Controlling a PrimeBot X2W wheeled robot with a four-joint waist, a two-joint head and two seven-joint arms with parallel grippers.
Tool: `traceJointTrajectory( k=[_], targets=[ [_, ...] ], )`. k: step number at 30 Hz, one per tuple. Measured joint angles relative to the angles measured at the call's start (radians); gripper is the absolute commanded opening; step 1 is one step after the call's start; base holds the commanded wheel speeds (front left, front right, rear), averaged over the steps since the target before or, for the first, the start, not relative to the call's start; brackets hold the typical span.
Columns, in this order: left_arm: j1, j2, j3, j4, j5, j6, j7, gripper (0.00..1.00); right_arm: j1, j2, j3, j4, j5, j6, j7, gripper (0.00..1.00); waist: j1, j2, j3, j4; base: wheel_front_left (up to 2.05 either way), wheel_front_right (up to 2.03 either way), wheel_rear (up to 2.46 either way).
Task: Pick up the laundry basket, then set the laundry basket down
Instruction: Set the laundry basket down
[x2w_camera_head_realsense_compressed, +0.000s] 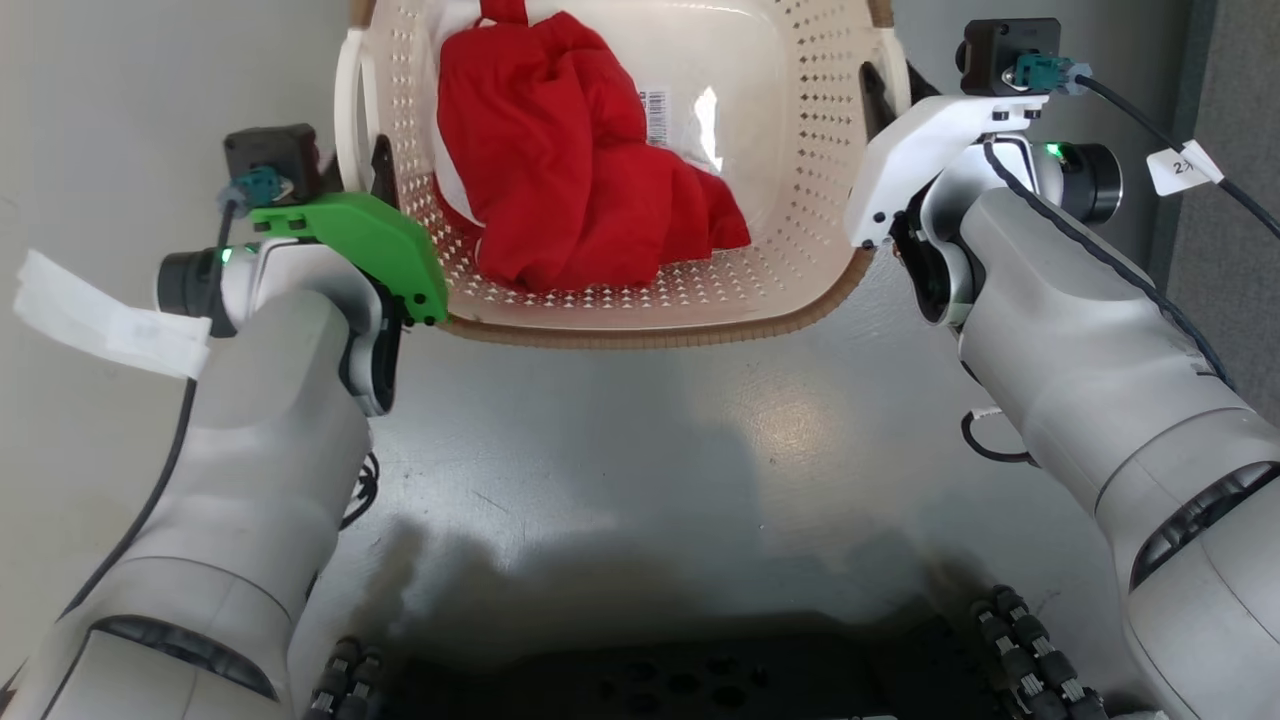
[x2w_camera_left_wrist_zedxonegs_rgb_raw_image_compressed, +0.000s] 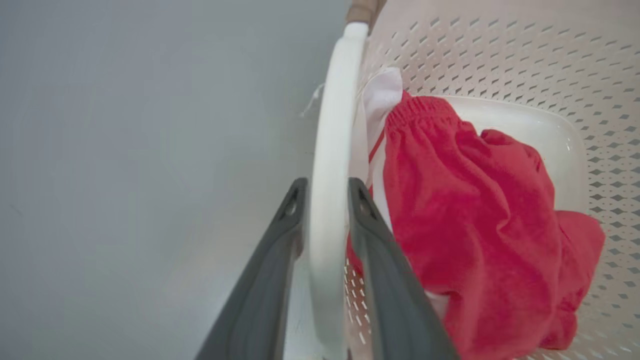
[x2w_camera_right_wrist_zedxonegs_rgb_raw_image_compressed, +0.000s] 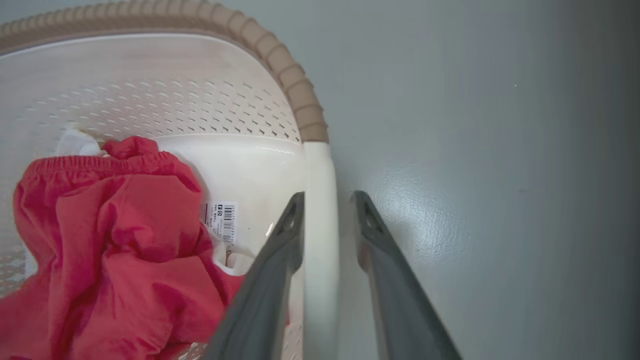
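Spotted the laundry basket (x2w_camera_head_realsense_compressed: 640, 300) at the top middle of the head view, between the two arms, long side toward the robot, far end cut off by the frame edge. Cannot tell from any view whether resting on the grey floor (x2w_camera_head_realsense_compressed: 620, 450) or held just clear of it. Noted cream perforated walls, a brown woven-look rim (x2w_camera_right_wrist_zedxonegs_rgb_raw_image_compressed: 295, 85) and a white loop handle on each short side. Found a crumpled red garment (x2w_camera_head_realsense_compressed: 570, 170) inside, heaped toward the robot's left half of the basket, with a bit of white cloth (x2w_camera_left_wrist_zedxonegs_rgb_raw_image_compressed: 382, 90) tucked between it and the left wall. Read a barcode sticker (x2w_camera_right_wrist_zedxonegs_rgb_raw_image_compressed: 222, 220) on the bare basket bottom, just beside the red heap on its right-hand side. Logged the left gripper (x2w_camera_left_wrist_zedxonegs_rgb_raw_image_compressed: 327, 190) opening around the left handle (x2w_camera_left_wrist_zedxonegs_rgb_raw_image_compressed: 335, 100): both dark fingers astride the white loop, one outside, one inside next to the red fabric, little gap on either side in the left wrist view. Logged the right gripper (x2w_camera_right_wrist_zedxonegs_rgb_raw_image_compressed: 327, 197) astride the right handle (x2w_camera_right_wrist_zedxonegs_rgb_raw_image_compressed: 317, 175) but not clamped: inner finger touching the loop on the basket side, outer finger standing off it with a strip of floor showing between. Marked the green bracket (x2w_camera_head_realsense_compressed: 370, 240) of the left wrist overlapping the basket's near left corner in the head view, and the white bracket (x2w_camera_head_realsense_compressed: 930, 140) of the right wrist just beside the right wall.
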Motion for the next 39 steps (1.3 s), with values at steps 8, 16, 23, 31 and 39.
traceJointTrajectory(
  k=[8, 16, 23, 31, 39],
  targets=[
    [-0.005, 0.002, 0.013, 0.002, -0.001, 0.000, 0.000, 1.00, -0.006, -0.001, 0.003, 0.004, 0.000, 0.000, -0.009, 1.00, 0.0000, 0.0000, -0.003, 0.001, 0.00, 0.00, 0.00],
    [-0.006, 0.002, 0.031, -0.002, 0.000, 0.001, 0.000, 1.00, -0.009, -0.001, 0.006, 0.003, 0.001, 0.000, -0.026, 1.00, 0.0000, 0.0000, -0.021, 0.000, 0.00, 0.00, 0.00],
    [-0.006, 0.005, 0.058, -0.032, 0.030, 0.004, -0.003, 1.00, -0.009, -0.001, 0.006, 0.002, 0.001, 0.000, -0.031, 1.00, 0.0000, 0.0000, -0.053, -0.003, 0.00, 0.00, 0.00],
    [-0.001, 0.034, 0.106, -0.113, 0.063, 0.008, -0.003, 1.00, -0.008, -0.001, -0.007, -0.004, -0.009, 0.002, -0.038, 1.00, 0.0000, 0.0000, -0.111, -0.009, 0.00, 0.00, 0.00],
    [0.084, 0.062, 0.160, -0.204, 0.121, 0.011, -0.003, 1.00, -0.012, -0.029, -0.088, -0.141, -0.081, 0.001, -0.039, 1.00, 0.0000, 0.0000, -0.196, -0.018, 0.00, 0.00, 0.00]
  ],
)
